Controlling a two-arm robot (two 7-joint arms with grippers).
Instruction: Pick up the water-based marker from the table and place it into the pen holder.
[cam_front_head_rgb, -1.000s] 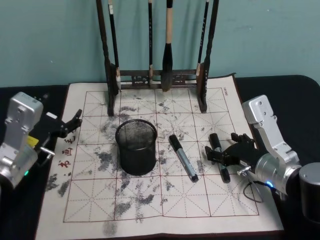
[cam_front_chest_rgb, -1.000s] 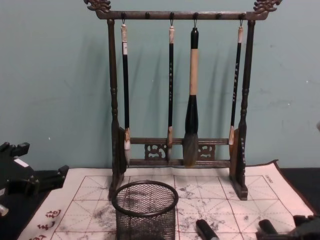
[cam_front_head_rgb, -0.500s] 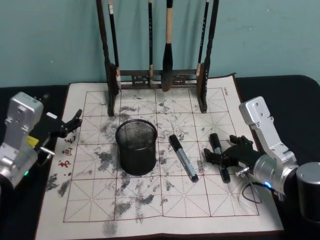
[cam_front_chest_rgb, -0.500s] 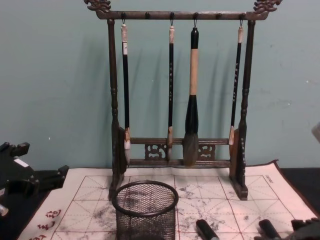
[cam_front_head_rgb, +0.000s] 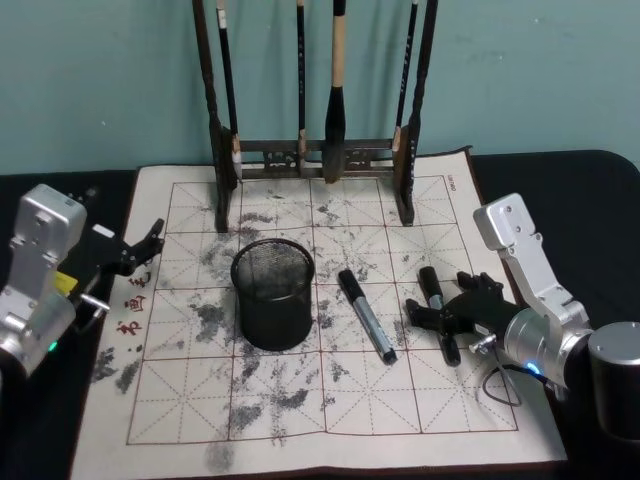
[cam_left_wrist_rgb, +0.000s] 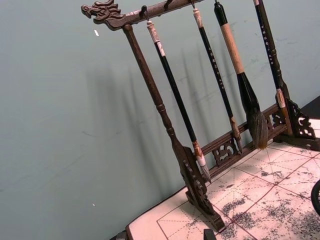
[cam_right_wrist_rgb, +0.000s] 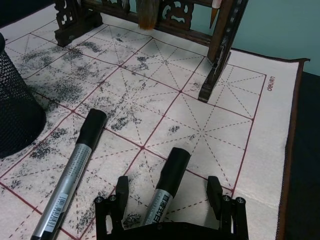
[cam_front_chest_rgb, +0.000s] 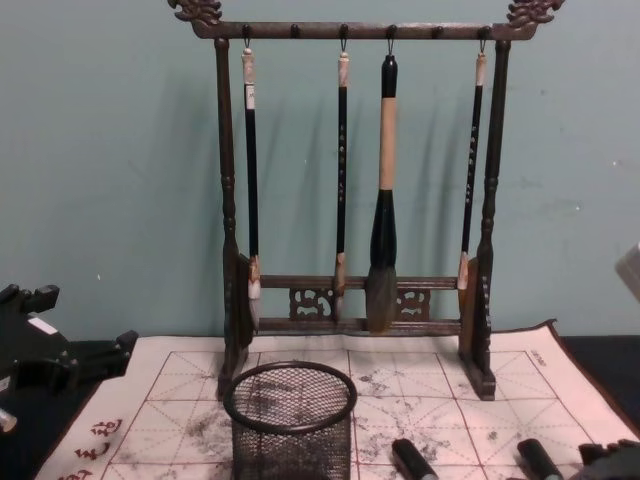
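Right gripper (cam_front_head_rgb: 438, 308) sits low on the mat at lower right of the head frame, fingers (cam_right_wrist_rgb: 122, 187) spread wide. From the right wrist camera I see the marker (cam_right_wrist_rgb: 167, 177) lying between the two fingers with a gap on each side, so nothing is pinched. Marker lies flat on the cream mat of the table (cam_front_head_rgb: 330, 400), black cap pointing toward the brush rack (cam_front_head_rgb: 315, 155) at the top of the frame. Second marker (cam_front_head_rgb: 365, 315), grey barrel and black cap, lies flat just left of it, between the gripper and the pen holder (cam_front_head_rgb: 272, 310). Pen holder stands upright left of centre on the ink-stained grid, apart from both markers; I cannot tell what is inside it through the mesh. Left gripper (cam_front_head_rgb: 150, 243) hangs at the left edge of the mat, mid-height in the frame, fingers apart, holding nothing, well away from the holder.
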